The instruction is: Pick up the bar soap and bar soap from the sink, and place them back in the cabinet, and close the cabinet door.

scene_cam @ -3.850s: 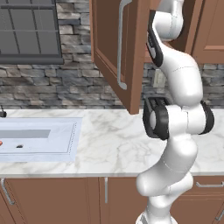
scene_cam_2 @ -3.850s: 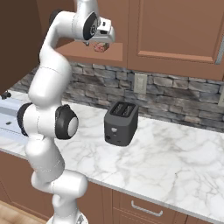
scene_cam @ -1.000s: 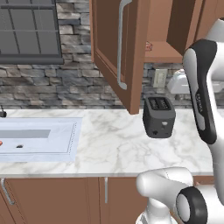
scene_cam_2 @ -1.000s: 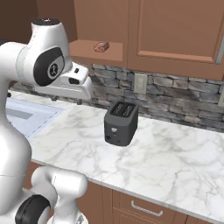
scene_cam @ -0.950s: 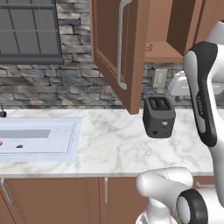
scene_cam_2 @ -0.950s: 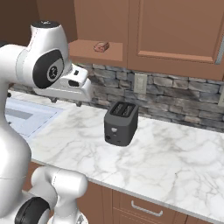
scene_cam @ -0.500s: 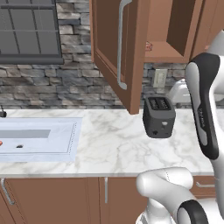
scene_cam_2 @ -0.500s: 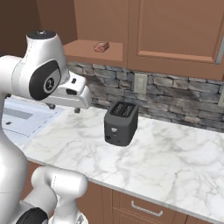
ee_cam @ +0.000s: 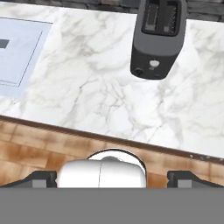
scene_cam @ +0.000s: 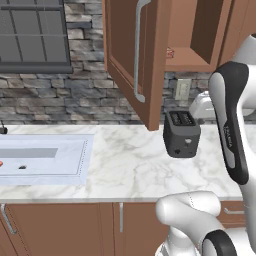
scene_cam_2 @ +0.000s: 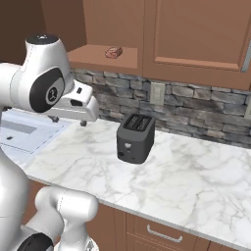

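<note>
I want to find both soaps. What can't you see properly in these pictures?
- Orange bar soap: left base view, cut off by the left edge in the sink.
- Tan-brown bar soap: right base view, too small for detail, on the cabinet shelf.
- Sink: right base view, partly behind the arm.

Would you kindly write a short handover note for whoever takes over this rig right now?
End effector: open, empty, above the counter near the toaster.
Brown soap: on the shelf of the cabinet; done.
Orange soap: in the sink, at the left edge of the left base view.
Cabinet door: open.
Left: fetch the orange soap, shelve it, close the door.
</note>
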Robot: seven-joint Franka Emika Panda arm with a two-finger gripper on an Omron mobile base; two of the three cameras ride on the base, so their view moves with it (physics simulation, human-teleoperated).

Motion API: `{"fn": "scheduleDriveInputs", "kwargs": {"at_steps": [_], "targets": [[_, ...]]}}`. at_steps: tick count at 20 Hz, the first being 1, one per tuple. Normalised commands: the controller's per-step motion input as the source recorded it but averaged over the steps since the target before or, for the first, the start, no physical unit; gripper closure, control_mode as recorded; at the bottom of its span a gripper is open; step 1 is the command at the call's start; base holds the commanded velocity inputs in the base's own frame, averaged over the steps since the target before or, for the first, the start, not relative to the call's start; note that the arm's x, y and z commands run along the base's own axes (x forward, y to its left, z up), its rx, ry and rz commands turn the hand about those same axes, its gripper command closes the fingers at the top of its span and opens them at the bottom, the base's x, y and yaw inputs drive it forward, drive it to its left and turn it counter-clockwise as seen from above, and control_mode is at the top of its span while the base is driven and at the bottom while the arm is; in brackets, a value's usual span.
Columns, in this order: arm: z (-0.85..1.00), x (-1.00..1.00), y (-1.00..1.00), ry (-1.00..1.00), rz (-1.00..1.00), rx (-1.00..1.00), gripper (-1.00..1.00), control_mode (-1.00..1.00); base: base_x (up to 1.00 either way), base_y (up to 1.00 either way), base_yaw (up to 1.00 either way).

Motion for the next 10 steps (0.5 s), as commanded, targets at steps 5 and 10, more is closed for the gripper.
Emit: {"fn": "scheduleDriveInputs", "kwargs": {"at_steps": [5, 10], "targets": [[0.0, 0.0, 0.02, 0.0, 0.02, 0.0, -1.0, 1.0, 0.0, 0.0, 0.0], [0.0, 0.0, 0.0, 0.0, 0.0, 0.0, -1.0, 1.0, -0.16, 0.0, 0.02]]}}
